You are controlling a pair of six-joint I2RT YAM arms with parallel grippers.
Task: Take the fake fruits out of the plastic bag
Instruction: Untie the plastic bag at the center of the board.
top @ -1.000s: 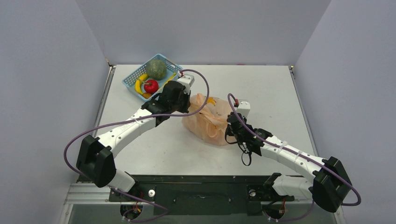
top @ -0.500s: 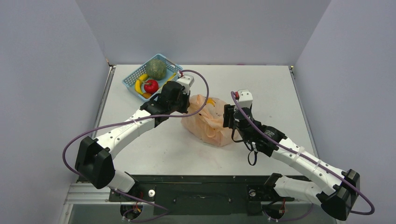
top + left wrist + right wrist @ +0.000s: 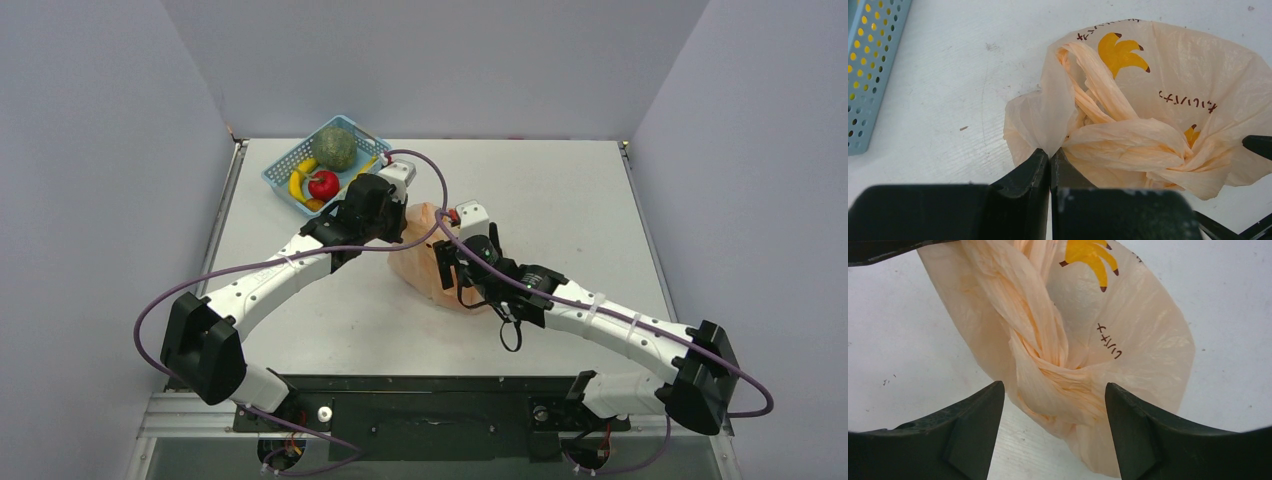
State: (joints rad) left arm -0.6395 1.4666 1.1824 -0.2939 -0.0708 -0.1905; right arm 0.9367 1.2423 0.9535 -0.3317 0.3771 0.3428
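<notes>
We see the bag (image 3: 418, 268) lying near the middle of the table (image 3: 570, 200), crumpled, handles twisted together on top. The small fruits aren't visible through the film, so we can't tell where they sit.

L gripper (image 3: 1050, 154) is on the bag's 10 o'clock edge in the top view. In its wrist cam its fingers are pressed together w/ a fold of the film pinched btwn the tips.

R gripper (image 3: 1053, 390) comes in from approx 4 o'clock. Its fingers (image 3: 973, 425) are spread wide, one on each side of the twisted handles. We can't tell if they touch the film.

At 11 o'clock from the bag, near the table's far L corner, is a blue basket (image 3: 283, 168) w/ a green ball (image 3: 334, 148), a red apple (image 3: 323, 185) and a banana (image 3: 296, 186) inside.
</notes>
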